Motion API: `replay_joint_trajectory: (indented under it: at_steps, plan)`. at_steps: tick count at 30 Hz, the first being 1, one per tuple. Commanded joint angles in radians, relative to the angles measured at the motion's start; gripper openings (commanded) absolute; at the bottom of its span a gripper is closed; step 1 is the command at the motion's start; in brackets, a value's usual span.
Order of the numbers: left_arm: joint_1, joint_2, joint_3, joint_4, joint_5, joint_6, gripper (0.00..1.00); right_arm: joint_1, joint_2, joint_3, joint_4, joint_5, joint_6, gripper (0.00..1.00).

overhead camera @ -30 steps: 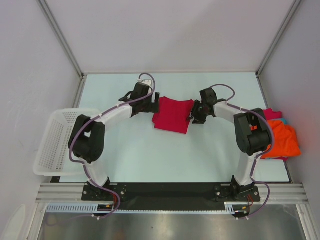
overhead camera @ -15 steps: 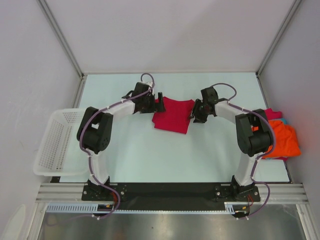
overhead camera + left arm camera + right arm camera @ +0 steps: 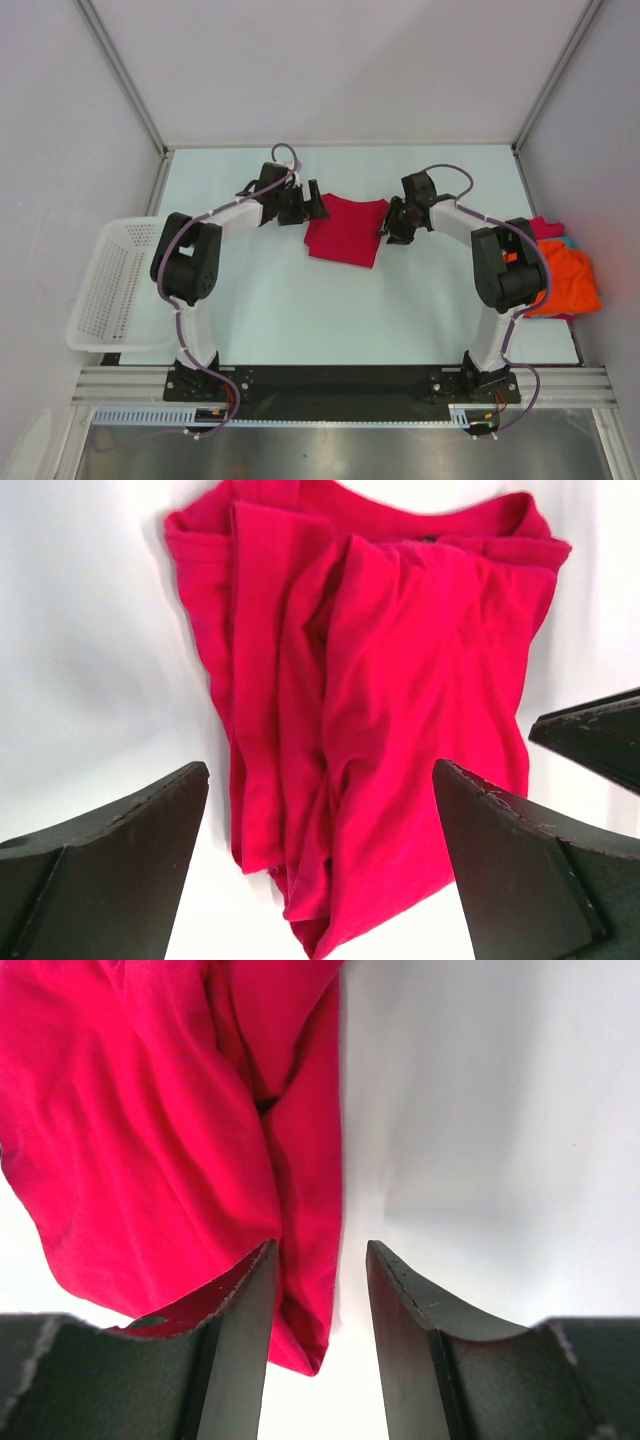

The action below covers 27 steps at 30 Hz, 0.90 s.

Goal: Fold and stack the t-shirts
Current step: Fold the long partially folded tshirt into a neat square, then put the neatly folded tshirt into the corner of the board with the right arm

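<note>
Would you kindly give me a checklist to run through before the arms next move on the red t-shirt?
1. Left gripper open: ok, fingers spread wide facing the red t-shirt.
2. Right gripper open: ok, narrow gap, shirt's edge between the fingers.
3. Shirt lying flat: not ok, creased and bunched.
4. Cloth clamped for folding: not ok, neither gripper is shut on it.
5. Orange t-shirt apart from the red one: ok.

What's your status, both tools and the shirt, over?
Left tool open at red t-shirt corner. Right tool open at opposite edge. Shirt rumpled, not held. Nothing in the way; other shirts piled far right.
</note>
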Motion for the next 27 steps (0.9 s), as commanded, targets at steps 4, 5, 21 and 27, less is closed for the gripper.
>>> replay_joint_trajectory:
  at_steps: [4, 5, 21, 27]
  plan:
    - [0.001, 0.022, -0.039, 0.086, 0.046, -0.039, 0.99, -0.002, 0.019, 0.058, -0.025, 0.024, -0.008, 0.46]
    - [0.001, 0.026, -0.04, 0.086, 0.045, -0.038, 0.99, -0.002, 0.019, 0.061, -0.031, 0.028, -0.011, 0.46]
    - [0.013, 0.082, -0.091, 0.209, 0.082, -0.102, 1.0, -0.003, 0.045, 0.127, -0.106, 0.056, -0.045, 0.45]
    - [0.012, 0.107, -0.134, 0.29, 0.105, -0.151, 1.0, -0.003, 0.046, 0.141, -0.132, 0.067, -0.06, 0.46]
